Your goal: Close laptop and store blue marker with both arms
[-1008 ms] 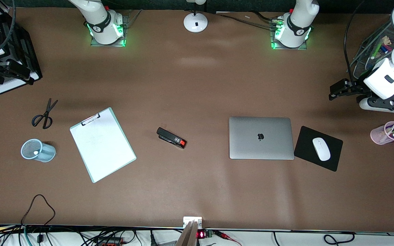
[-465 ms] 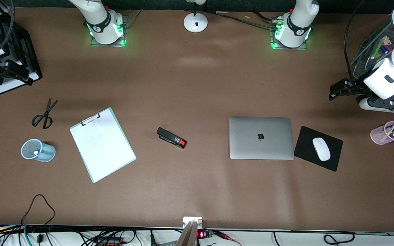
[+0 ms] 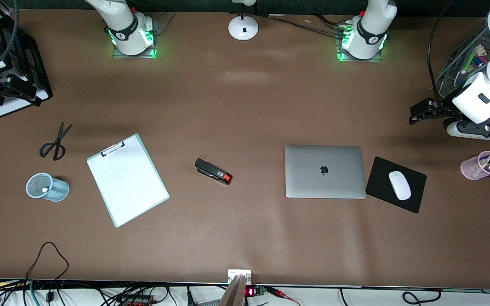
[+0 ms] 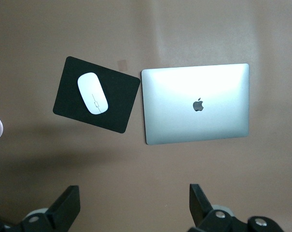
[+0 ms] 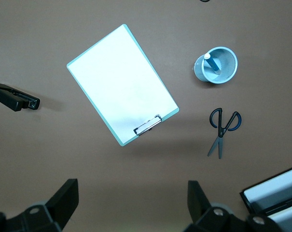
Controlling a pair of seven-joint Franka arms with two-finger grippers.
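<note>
The laptop (image 3: 325,171) lies shut on the brown table, silver lid up with the dark logo; it also shows in the left wrist view (image 4: 196,103). The blue marker (image 5: 211,64) stands inside a light-blue mesh cup (image 5: 226,62); in the front view only its white end (image 3: 44,189) shows in that cup (image 3: 53,189). My left gripper (image 4: 133,195) is open and empty, high over bare table at the left arm's end (image 3: 419,114). My right gripper (image 5: 132,193) is open and empty, high over the black paper tray (image 3: 19,63).
A black mouse pad (image 3: 415,199) with a white mouse (image 3: 399,185) lies beside the laptop. A pink cup of pens (image 3: 481,165) and a wire basket (image 3: 462,59) stand at the left arm's end. A stapler (image 3: 213,171), clipboard (image 3: 127,179) and scissors (image 3: 55,143) lie toward the right arm's end.
The right gripper has stayed still over the paper tray. Nothing has moved.
</note>
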